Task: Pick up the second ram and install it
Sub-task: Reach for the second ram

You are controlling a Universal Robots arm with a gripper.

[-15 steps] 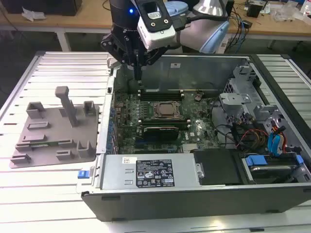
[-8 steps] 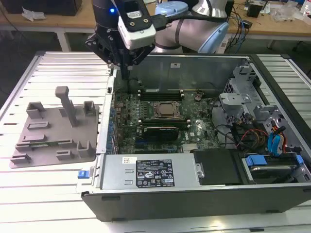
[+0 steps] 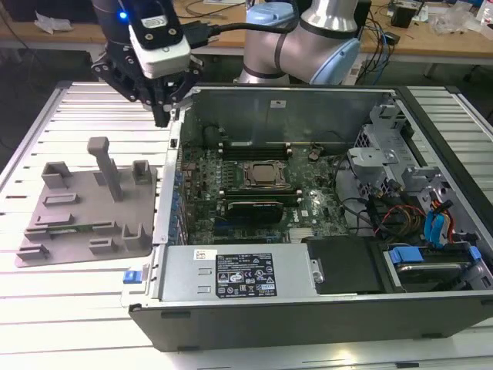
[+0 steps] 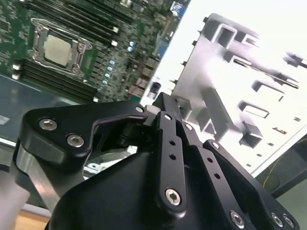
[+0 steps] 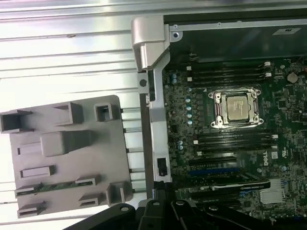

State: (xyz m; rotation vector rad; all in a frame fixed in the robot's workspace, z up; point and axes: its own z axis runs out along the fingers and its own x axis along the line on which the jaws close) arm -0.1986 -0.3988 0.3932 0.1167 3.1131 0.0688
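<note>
The second ram (image 3: 77, 228) is a thin green stick lying in a slot near the front edge of the grey holder plate (image 3: 54, 204), at the exterior view's left. The first wrist view shows the same stick (image 5: 53, 187) in the plate (image 5: 67, 163). My gripper (image 3: 163, 117) hangs above the left wall of the open computer case (image 3: 173, 166), up and to the right of the stick and well apart from it. Its fingers (image 4: 162, 108) stand together with nothing between them. The motherboard's CPU socket (image 5: 236, 108) has dark memory slots (image 5: 235, 140) on both sides.
A tall grey post (image 3: 106, 166) rises from the holder plate. A long black card (image 3: 250, 208) sits in the board below the socket. Drive bays and coloured cables (image 3: 431, 223) fill the case's right end. The slatted metal table (image 3: 77, 116) surrounds the plate.
</note>
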